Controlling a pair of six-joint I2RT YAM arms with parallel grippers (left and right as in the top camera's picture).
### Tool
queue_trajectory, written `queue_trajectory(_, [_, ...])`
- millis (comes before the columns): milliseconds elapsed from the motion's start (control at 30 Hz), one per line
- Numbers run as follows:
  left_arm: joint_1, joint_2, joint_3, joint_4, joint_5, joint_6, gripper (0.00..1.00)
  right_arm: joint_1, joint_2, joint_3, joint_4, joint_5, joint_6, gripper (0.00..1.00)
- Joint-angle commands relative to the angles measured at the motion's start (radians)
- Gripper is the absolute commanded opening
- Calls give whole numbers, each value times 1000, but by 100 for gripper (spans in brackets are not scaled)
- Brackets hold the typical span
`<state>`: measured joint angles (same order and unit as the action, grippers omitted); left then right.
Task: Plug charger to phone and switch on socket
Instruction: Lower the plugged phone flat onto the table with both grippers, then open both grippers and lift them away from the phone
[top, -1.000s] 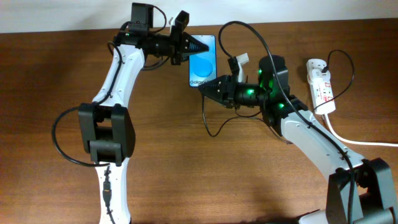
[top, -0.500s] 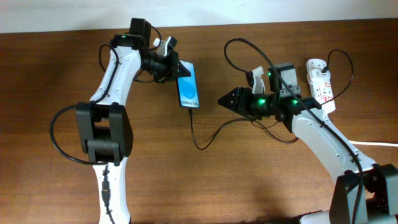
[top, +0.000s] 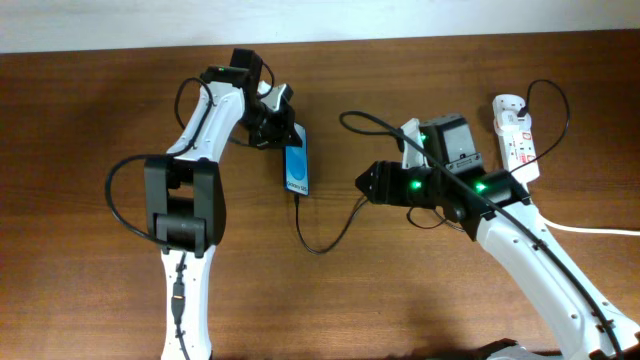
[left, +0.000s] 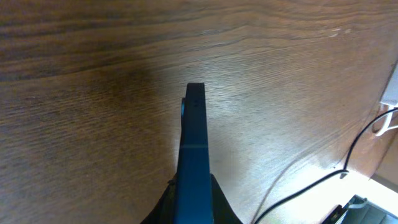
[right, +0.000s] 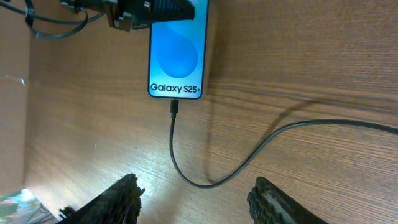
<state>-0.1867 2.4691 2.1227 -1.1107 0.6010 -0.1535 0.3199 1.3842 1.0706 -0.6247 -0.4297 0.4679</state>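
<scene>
The phone (top: 296, 165) sits in my left gripper (top: 283, 128), left of centre over the desk (top: 400, 300). The charger (right: 208, 185) joins its near end and loops across the desk toward my right gripper (top: 365, 183), which lies between the phone and the socket (top: 516, 137) at the desk's far right.

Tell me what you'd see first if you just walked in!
The bright blue phone near the middle of the table jumps out first, pinched at its top end by the left gripper. Then the thin black charger, plugged into its bottom edge and looping over the wood before the open right gripper.
</scene>
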Motion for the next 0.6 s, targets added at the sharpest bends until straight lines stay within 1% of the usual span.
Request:
queue_trajectory(0, [3, 12, 5, -5, 38, -9, 0, 16, -15, 22, -1, 31, -8, 60])
queue_trajectory(33, [3, 19, 5, -6, 38, -9, 0, 16, -15, 22, -2, 31, -8, 60])
queue_trajectory(67, [3, 26, 5, -9, 38, -9, 3, 16, -15, 22, -4, 31, -8, 60])
queue_trajectory(100, [3, 32, 5, -10, 37, -9, 11, 16, -15, 22, -9, 31, -8, 60])
queue_trajectory(133, [3, 33, 5, -10, 20, -10, 21, 16, -15, 22, -16, 32, -8, 60])
queue_trajectory(200, [3, 33, 5, -11, 5, -10, 32, 16, -15, 22, -15, 33, -8, 60])
queue_trajectory(233, [3, 33, 5, -18, 4, -9, 35, 16, -15, 22, -15, 40, -8, 60])
queue_trajectory(333, [8, 33, 5, -36, -25, -9, 38, 16, -15, 22, -16, 42, -9, 60])
queue_trajectory(367, [8, 33, 8, -50, -51, -10, 43, 15, -15, 22, -16, 42, -18, 61])
queue_trajectory(433, [8, 32, 21, -80, -124, -10, 49, 14, -15, 22, -16, 43, -19, 63])
queue_trajectory(567, [8, 33, 47, -131, -284, -17, 54, 14, -15, 22, -15, 50, -20, 67])
